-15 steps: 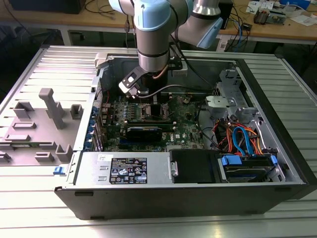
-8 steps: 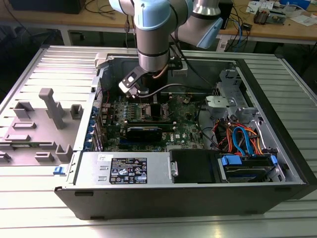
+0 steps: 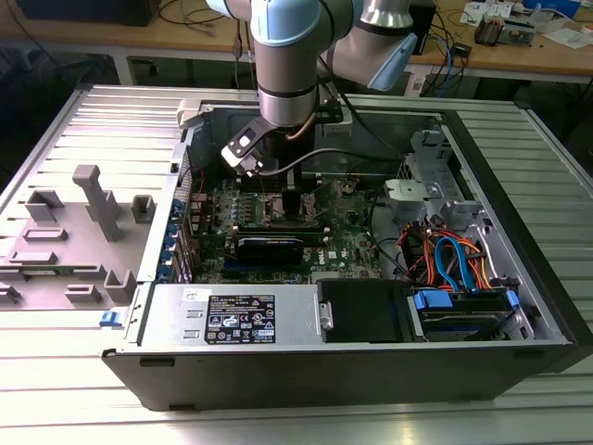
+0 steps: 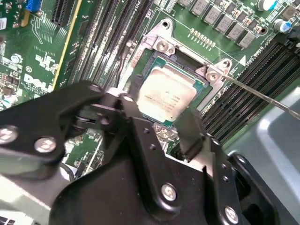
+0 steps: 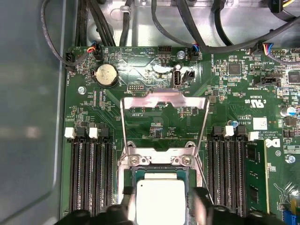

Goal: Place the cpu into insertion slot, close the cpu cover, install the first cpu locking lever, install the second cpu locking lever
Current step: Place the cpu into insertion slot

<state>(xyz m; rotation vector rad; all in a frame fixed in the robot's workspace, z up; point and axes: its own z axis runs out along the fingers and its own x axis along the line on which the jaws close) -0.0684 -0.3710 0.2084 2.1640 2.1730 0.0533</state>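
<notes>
My gripper point(image 4: 157, 112) open above cpu point(image 4: 166, 91) at insertion slot point(image 4: 161, 44); seating unclear. cpu cover point(image 5: 164, 99) open, locking levers point(image 4: 262, 95) undone.

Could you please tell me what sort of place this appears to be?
Probably an electronics or robotics lab: an open computer case lies on a slatted metal table, a robot arm reaches into it, and wooden workbenches with cables stand behind.
</notes>
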